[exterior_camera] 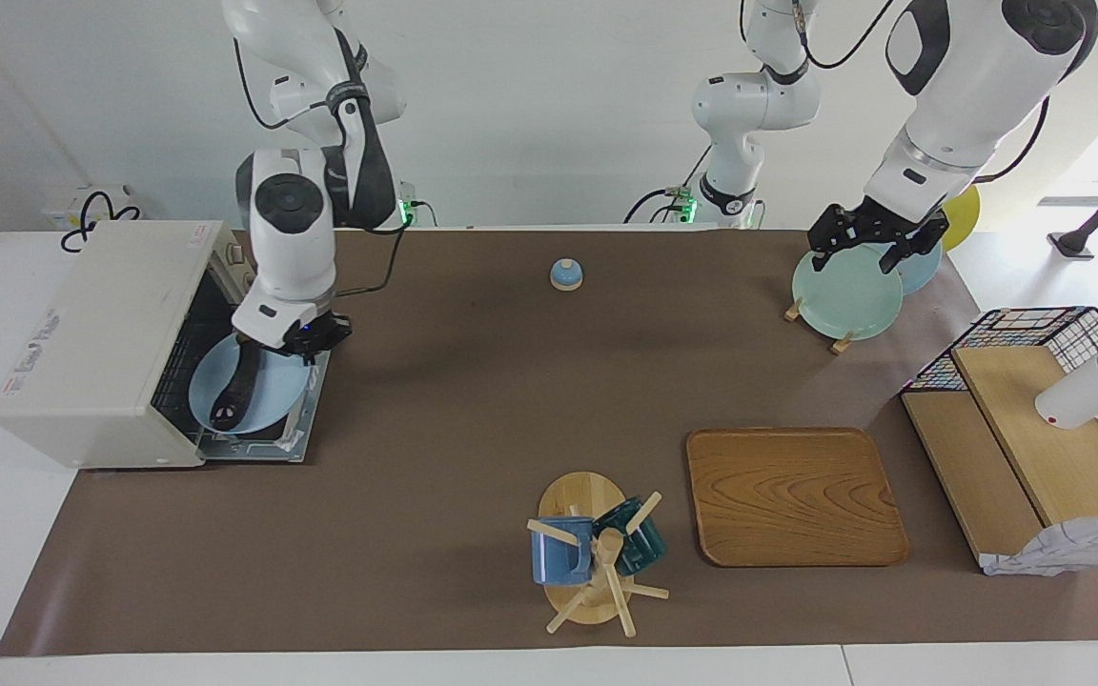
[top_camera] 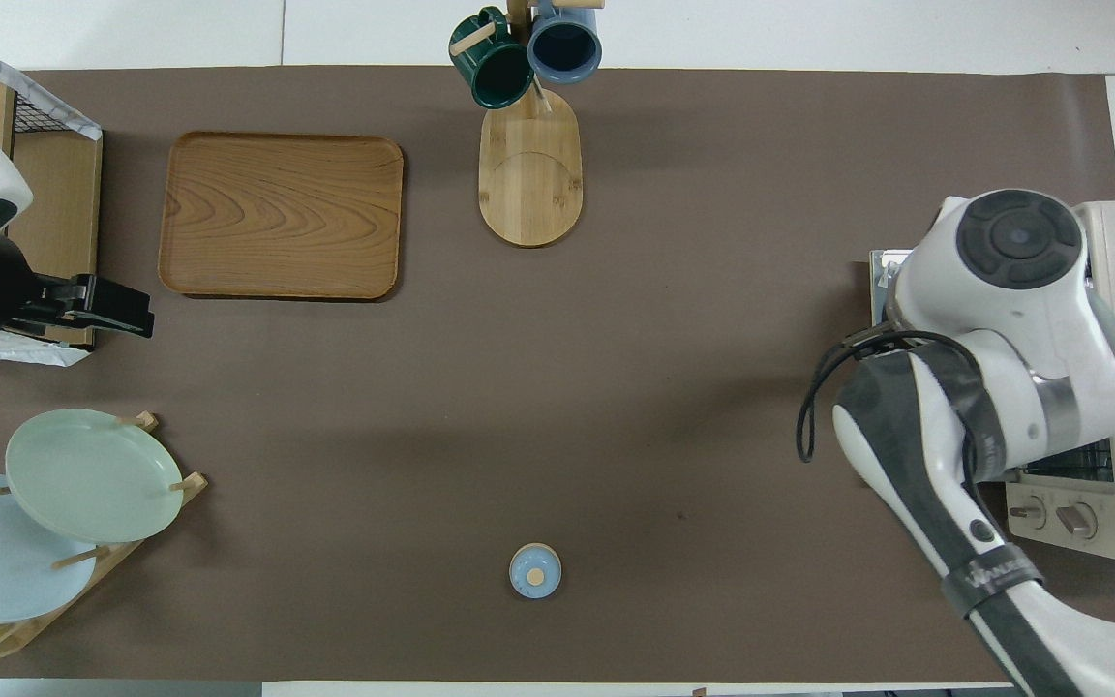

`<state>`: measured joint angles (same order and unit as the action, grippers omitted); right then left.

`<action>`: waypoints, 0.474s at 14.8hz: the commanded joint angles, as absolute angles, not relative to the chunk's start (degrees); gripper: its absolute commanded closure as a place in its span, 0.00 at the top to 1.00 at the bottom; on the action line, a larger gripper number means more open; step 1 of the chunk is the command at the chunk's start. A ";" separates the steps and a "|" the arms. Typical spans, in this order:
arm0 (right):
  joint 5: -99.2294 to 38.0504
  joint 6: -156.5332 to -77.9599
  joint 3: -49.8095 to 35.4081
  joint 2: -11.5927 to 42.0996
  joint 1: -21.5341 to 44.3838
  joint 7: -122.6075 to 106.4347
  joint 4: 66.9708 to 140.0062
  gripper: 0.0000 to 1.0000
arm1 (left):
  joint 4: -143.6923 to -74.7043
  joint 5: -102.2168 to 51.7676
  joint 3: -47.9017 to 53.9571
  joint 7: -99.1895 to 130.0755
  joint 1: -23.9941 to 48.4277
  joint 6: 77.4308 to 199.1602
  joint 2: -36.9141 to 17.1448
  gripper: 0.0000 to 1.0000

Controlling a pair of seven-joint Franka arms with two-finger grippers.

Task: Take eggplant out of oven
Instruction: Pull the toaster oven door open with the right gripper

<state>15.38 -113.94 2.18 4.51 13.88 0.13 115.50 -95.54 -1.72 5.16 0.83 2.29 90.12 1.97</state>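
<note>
The oven (exterior_camera: pixel 96 343) sits at the right arm's end of the table with its door (exterior_camera: pixel 296 419) folded down flat onto the brown mat, which gives a gripper open access to the mouth from above and in front. A pale blue plate (exterior_camera: pixel 268 405) lies half out of that mouth, held by its rim in the right gripper over the lowered door, and the eggplant (exterior_camera: pixel 230 395) lies lengthwise across it, its dark glossy body running from the gripper's end down toward the plate's rim. The right gripper (exterior_camera: pixel 306 338) hangs just above the end of the eggplant nearer the robots, fingers drawn fully together; the eggplant's upper end runs right up under them, but they pinch the plate's rim, a sensible spot since the thin edge suits a narrow grip. In the overhead view the right arm's bulky wrist covers the plate and eggplant altogether, leaving only the oven's top and knobs (top_camera: pixel 1051 513) showing. The eggplant is thus clear of the cavity but not yet off the plate and door. The left gripper (exterior_camera: pixel 876 243) waits with fingers spread wide, holding nothing, above the sage-green plate (exterior_camera: pixel 844 297) in the wooden rack at its own end of the table
</note>
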 commanded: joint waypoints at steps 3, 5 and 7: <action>8.54 -112.68 2.11 7.90 26.16 15.51 110.32 0.00 | -95.36 -0.79 5.36 0.18 1.76 90.09 1.93 1.00; 8.26 -111.89 2.11 11.32 32.84 26.57 106.63 0.00 | -95.36 -0.79 5.36 0.35 1.67 90.09 1.93 1.00; 7.82 -110.31 2.11 18.24 38.99 35.56 99.36 0.00 | -95.36 -0.79 5.36 0.18 1.14 90.18 1.93 1.00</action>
<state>8.94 -113.25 1.77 10.26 34.29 28.35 108.36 -95.54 -1.72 5.06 0.83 2.10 90.12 1.97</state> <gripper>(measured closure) 0.982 0.000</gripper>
